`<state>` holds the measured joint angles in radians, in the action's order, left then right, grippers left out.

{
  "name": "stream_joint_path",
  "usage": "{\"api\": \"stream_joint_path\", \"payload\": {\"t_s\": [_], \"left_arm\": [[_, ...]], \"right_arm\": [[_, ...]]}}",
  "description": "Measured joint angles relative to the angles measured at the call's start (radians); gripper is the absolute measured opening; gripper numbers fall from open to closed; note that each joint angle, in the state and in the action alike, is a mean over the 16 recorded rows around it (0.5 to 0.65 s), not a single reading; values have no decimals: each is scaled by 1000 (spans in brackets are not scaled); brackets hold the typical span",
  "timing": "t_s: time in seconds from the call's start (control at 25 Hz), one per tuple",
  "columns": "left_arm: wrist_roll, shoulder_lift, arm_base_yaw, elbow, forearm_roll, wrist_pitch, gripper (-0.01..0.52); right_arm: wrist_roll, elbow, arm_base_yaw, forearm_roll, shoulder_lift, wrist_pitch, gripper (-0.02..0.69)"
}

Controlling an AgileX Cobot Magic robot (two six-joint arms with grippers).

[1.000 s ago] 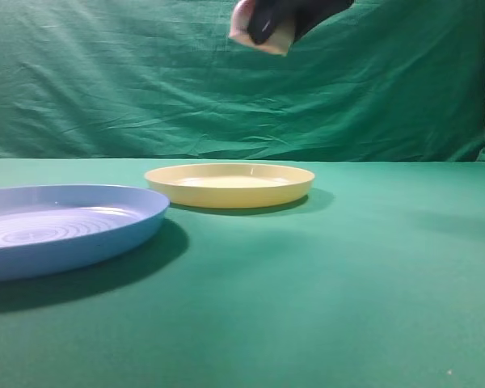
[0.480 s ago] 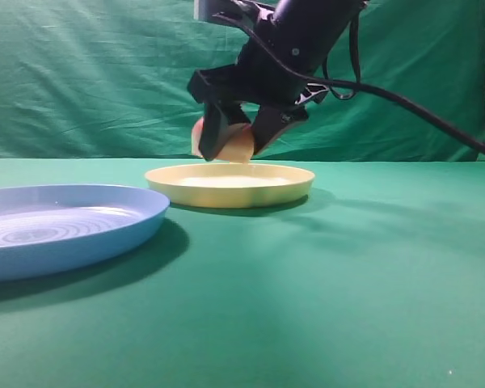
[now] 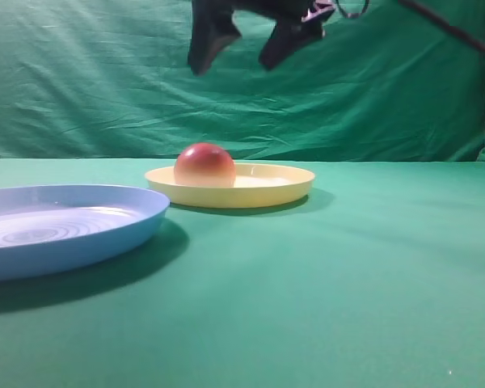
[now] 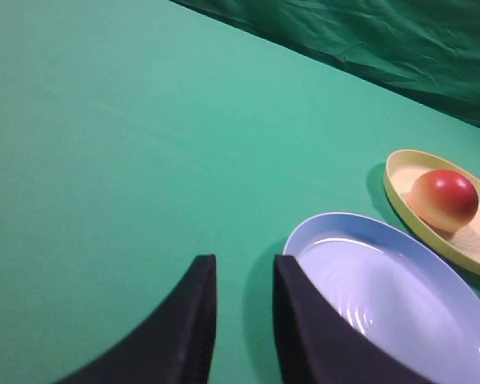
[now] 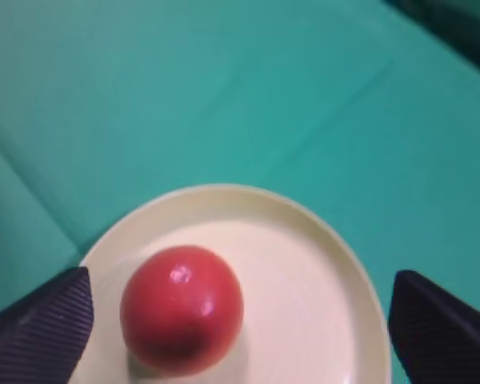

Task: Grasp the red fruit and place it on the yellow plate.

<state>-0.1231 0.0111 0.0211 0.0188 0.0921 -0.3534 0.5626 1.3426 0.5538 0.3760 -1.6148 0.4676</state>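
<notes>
Red fruit [image 3: 204, 165] sits dome-up on the yellow plate [image 3: 267, 192], toward its left side. Right gripper [image 3: 241, 47] hangs above the fruit, jaws spread, nothing held. Left gripper [image 4: 244, 316] nearly closed and empty beside the light-blue plate [image 4: 400, 260]

The light is even and rather soft, and it seems to come from above and from the back. In the high view the light-blue plate [image 3: 61, 226] throws a wide dark shadow toward the camera on the green surface [image 3: 347, 283], and the yellow plate [image 3: 263, 187] a thinner one. The red fruit [image 5: 182, 308] carries a small white glare spot. The right wrist view is soft and blurred; the other two are sharper.
</notes>
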Motion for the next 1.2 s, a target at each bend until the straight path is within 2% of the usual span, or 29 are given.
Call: {"api": "stream_joint_path", "payload": {"t_s": [0.2,0.36,0.88,1.2], "left_arm": [[0,0,0,0,0,0,157],[0,0,0,0,0,0,157],[0,0,0,0,0,0,157],[0,0,0,0,0,0,157]], "right_arm": [[-45,-29,-5,-13,120,95,106],[-82,-98,-6,-19,213,113,18],[-144,-498,-6,-24,551,-27,0],[-189,-626,-44,-40,671,-49,0]]}}
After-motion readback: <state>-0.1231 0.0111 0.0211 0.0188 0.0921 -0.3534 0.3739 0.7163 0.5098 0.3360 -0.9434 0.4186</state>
